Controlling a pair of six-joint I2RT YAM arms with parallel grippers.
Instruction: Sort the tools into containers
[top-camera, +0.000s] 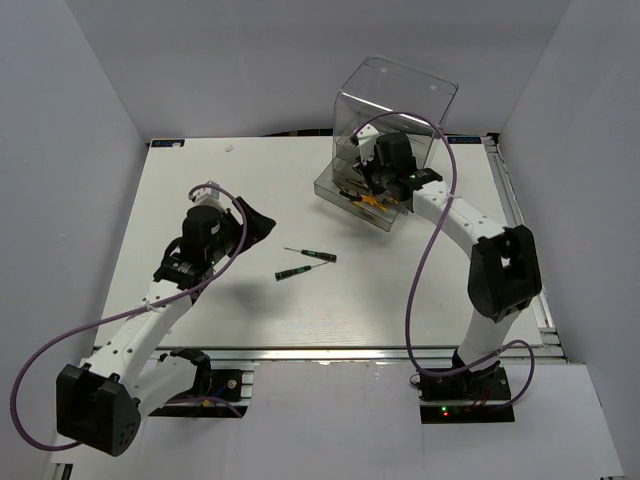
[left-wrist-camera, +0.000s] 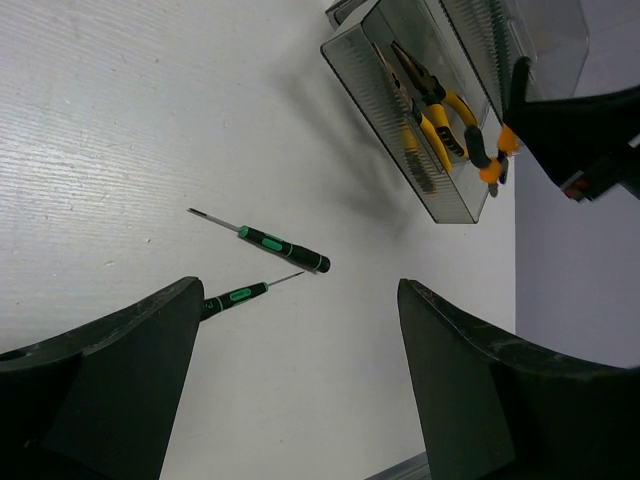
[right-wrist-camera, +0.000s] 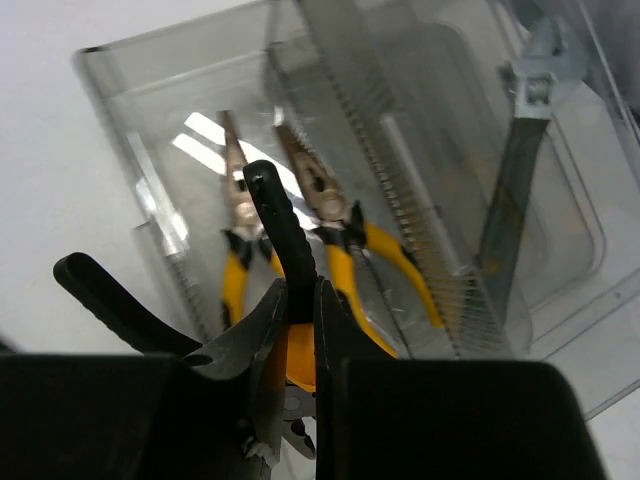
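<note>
My right gripper (right-wrist-camera: 300, 300) is shut on one black-sleeved handle of the orange-black cutters (right-wrist-camera: 285, 235), held over the pulled-out drawer (right-wrist-camera: 130, 110) of the smoky cabinet (top-camera: 395, 95). Yellow-handled pliers (right-wrist-camera: 335, 240) lie inside that drawer. The silver-black wrench (right-wrist-camera: 515, 180) rests in the compartment beyond a ribbed wall. Two black-green screwdrivers (top-camera: 310, 256) (top-camera: 292, 271) lie mid-table, seen also in the left wrist view as one screwdriver (left-wrist-camera: 270, 241) above the other (left-wrist-camera: 235, 295). My left gripper (left-wrist-camera: 300, 330) hangs open just short of them, holding nothing.
Purple cables loop from both arms, one arching over the cabinet (top-camera: 440, 150). The cabinet stands at the back of the table, right of centre, well in from its right rail (top-camera: 510, 200). White walls close in on the left, the back and the right.
</note>
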